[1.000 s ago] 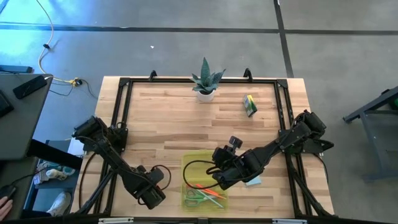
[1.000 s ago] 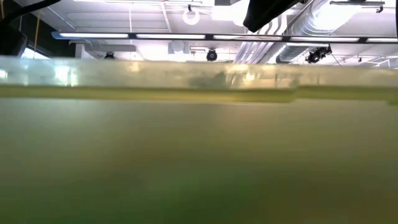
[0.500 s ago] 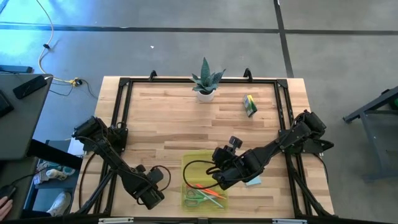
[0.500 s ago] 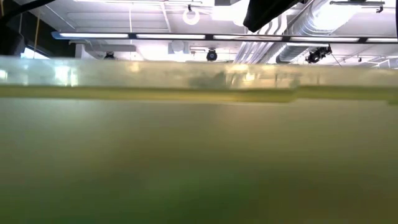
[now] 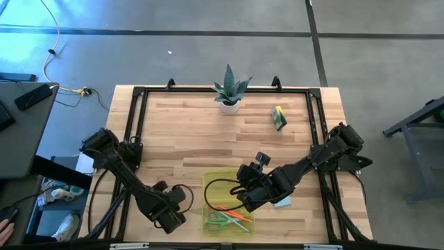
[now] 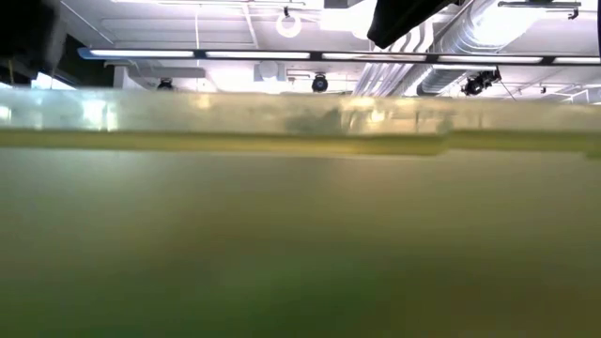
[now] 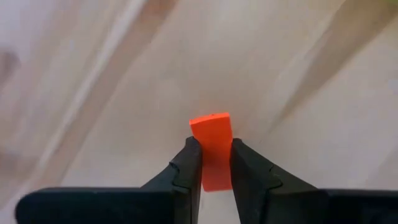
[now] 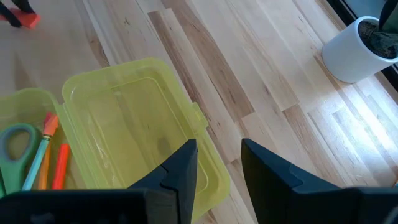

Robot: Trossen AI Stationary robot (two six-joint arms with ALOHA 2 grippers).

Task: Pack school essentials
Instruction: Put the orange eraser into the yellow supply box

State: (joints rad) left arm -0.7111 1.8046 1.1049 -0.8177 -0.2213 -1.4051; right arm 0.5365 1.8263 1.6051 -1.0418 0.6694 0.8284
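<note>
**Left gripper closed on eraser; right gripper parted over the case**

Left gripper (image 7: 210, 163): at the near left of the table (image 5: 187, 132), just left of the case (image 5: 225, 182); its fingers (image 7: 186, 168) are pinched onto the red eraser (image 7: 211, 149), one on each side, with the eraser's far end standing clear of the tips; whether the eraser rests on the wood cannot be told.

Case: translucent yellow-green, lid laid open, at the near centre; inside lie the green-handled scissors (image 8: 15, 146) and, beside them, orange pencils (image 8: 50, 158).

Right gripper (image 8: 217, 158): above the case's right side; its fingers (image 8: 183, 168) stand slightly apart with nothing between them.

Blue notepad (image 5: 283, 202): on the table just right of the case, partly under the right arm.

Plant (image 5: 229, 89): far centre, in a white pot; crayon box (image 5: 279, 117): far right, well apart from the case.
</note>
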